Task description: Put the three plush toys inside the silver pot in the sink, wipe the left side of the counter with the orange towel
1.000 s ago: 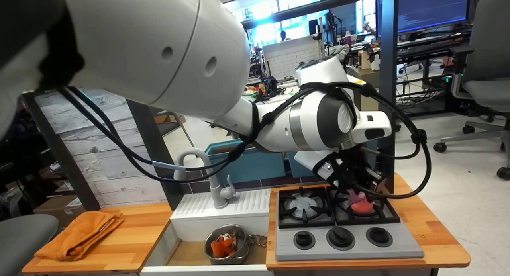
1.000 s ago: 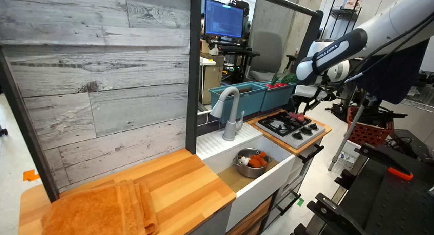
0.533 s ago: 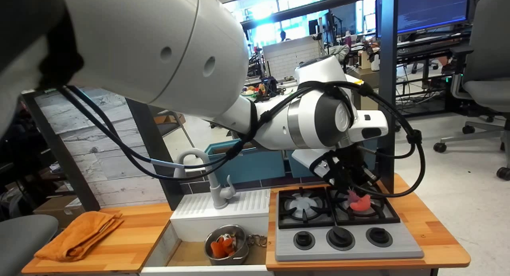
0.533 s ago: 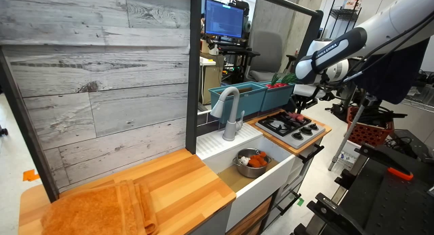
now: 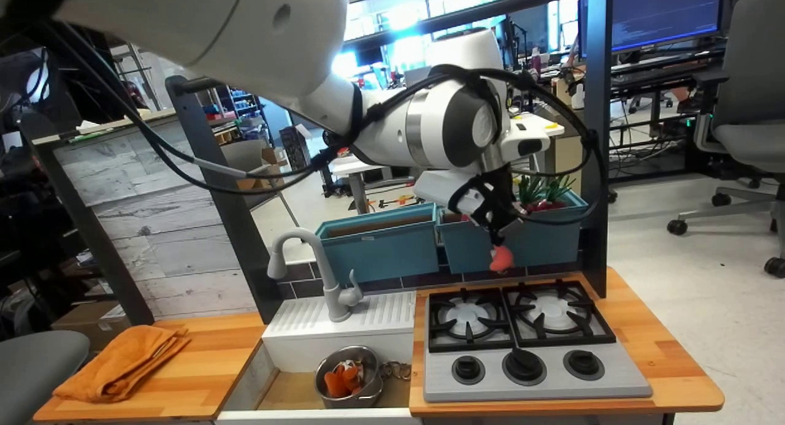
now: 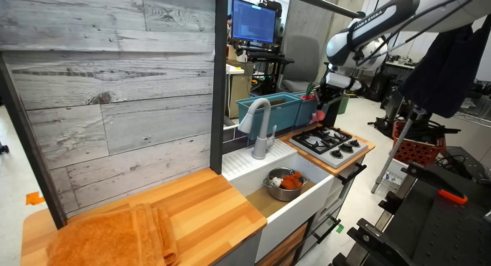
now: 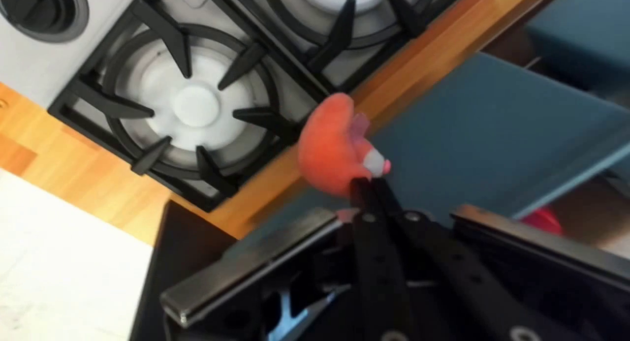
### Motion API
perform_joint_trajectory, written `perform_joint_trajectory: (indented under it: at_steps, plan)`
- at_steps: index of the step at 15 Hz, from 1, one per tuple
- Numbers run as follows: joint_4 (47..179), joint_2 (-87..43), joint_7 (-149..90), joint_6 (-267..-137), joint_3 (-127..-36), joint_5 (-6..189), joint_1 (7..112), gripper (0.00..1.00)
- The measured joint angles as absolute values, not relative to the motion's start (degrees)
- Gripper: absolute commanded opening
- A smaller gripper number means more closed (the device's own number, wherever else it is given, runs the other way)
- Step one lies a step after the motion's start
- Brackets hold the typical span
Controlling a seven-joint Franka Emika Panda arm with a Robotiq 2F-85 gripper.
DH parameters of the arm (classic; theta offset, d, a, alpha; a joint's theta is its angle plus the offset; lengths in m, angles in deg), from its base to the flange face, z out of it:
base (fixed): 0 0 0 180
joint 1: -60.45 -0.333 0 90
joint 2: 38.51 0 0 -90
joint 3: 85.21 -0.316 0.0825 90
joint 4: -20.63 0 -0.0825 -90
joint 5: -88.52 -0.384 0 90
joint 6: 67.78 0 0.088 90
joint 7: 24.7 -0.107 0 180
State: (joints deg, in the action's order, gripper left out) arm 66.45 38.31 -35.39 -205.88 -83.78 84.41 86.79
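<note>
Tool (image 7: 372, 186) pinched narrow, holding the coral plush toy (image 5: 501, 259) at its very tips; wrist view shows a whitish bit (image 7: 374, 163) w/ a pink nub (image 7: 387, 166) on it. Toy hangs in midair in an exterior view, R of & higher than the sink (image 6: 295, 216), clear of the stovetop (image 5: 490, 385), which is just R of the sink, on the counter (image 5: 208, 357), w/ dark grates (image 5: 510, 324) & 3 black knobs (image 5: 524, 367). Silver pot (image 6: 282, 196) sits upright in the sink w/ an orange plush toy (image 6: 288, 182) & a white lump (image 6: 275, 181) (too small to make out) inside. Gray faucet (image 6: 260, 147) stands on the white ledge (image 5: 383, 311) at the sink's back. Orange towel (image 5: 119, 363) lies folded on the counter L of the sink in both exterior views, well apart from the pot. A teal planter (image 5: 380, 253) is behind the sink; a 2nd planter (image 5: 543, 247) w/ leafy plants (image 5: 557, 187) is back there too, farther R of the sink, & in an exterior view the held toy shows against it.
</note>
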Motion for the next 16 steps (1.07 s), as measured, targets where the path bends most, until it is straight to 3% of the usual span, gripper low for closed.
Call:
perform_joint_trajectory:
  at_steps: [10, 16]
  plan:
    - [92.8, 16.5, -13.8, -194.0, -90.5, 85.0, 88.2, 0.01]
    - [111.1, 12.1, -8.5, -202.2, -89.7, 85.5, 81.1, 0.01]
